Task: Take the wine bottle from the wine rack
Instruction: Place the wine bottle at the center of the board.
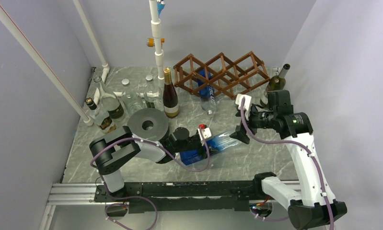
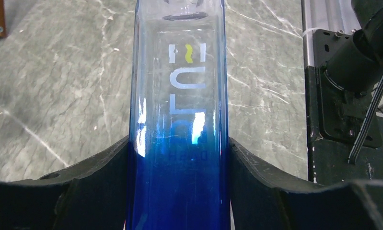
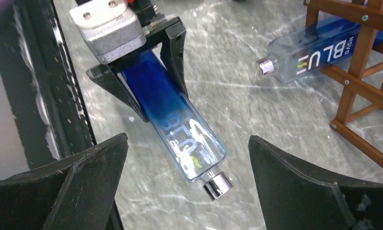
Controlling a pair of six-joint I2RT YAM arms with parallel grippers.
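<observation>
A square blue bottle (image 1: 223,141) fading to clear, with a silver cap (image 3: 217,186), hangs level just over the table. My left gripper (image 1: 206,143) is shut on its dark blue base end, and both fingers (image 2: 108,163) press the bottle (image 2: 179,96) from the sides. My right gripper (image 1: 241,120) is open at the cap end, its jaws wide but still above and short of the bottle (image 3: 179,124), without touching it. The brown wine rack (image 1: 223,72) stands at the back, with a second blue bottle (image 1: 207,88) poking out of a lower cell.
A dark wine bottle with a gold top (image 1: 170,96), a grey disc (image 1: 148,124) and several glass bottles (image 1: 108,103) stand at the back left. A green bottle (image 1: 275,81) leans behind my right arm. White pipes (image 1: 156,38) rise at the back.
</observation>
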